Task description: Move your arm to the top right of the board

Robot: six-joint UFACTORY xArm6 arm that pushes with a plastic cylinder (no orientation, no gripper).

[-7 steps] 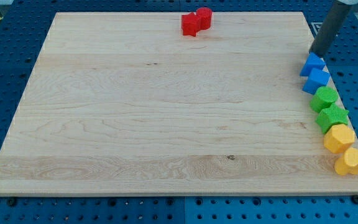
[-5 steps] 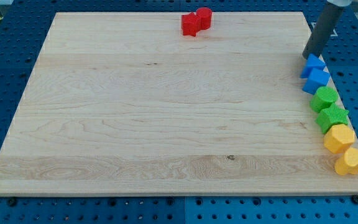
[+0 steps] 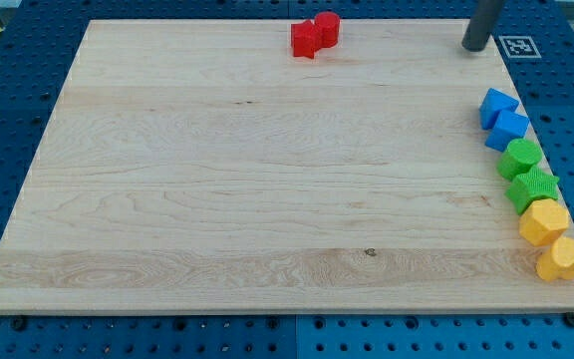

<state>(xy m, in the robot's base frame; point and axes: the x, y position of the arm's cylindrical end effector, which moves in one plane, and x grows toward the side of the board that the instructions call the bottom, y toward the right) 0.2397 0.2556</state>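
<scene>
Wooden board (image 3: 217,179): my tip (image 3: 474,47) top right.

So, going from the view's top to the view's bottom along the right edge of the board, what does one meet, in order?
My tip → upper blue block → lower blue block → upper green block → lower green block → upper yellow block → lower yellow block.
</scene>
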